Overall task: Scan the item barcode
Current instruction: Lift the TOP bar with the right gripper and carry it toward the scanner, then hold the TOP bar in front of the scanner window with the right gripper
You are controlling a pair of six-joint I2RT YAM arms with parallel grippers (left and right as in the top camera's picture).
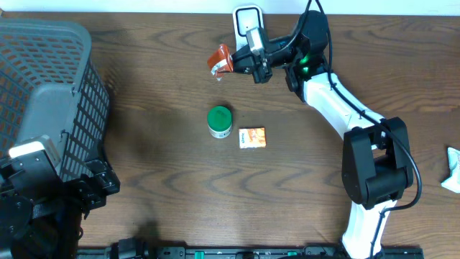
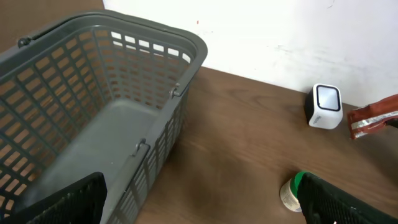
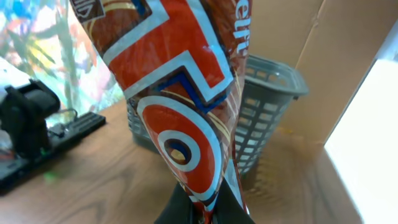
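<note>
Upper centre: right jaws clamp orange-red foil snack packet (image 1: 221, 59) beside white box-shaped scanner (image 1: 244, 16); left jaws apart. Advise barcode squarely facing scanner.

This looks like a robotics lab laid out as a mock shop checkout. A dark wooden surface (image 1: 158, 173) carries a grey plastic shopping basket (image 1: 85, 108) and a small white barcode scanner (image 1: 246, 18), with packaged groceries about: a green-lidded jar (image 1: 219, 121), a small orange box (image 1: 252, 137) and an orange snack packet (image 1: 221, 59). A white robot arm (image 1: 338, 101) standing at the surface's edge, a bare white wall (image 2: 280, 25) and what looks like brown cardboard (image 3: 280, 37) mark it as a test bench, not a real store.
</note>
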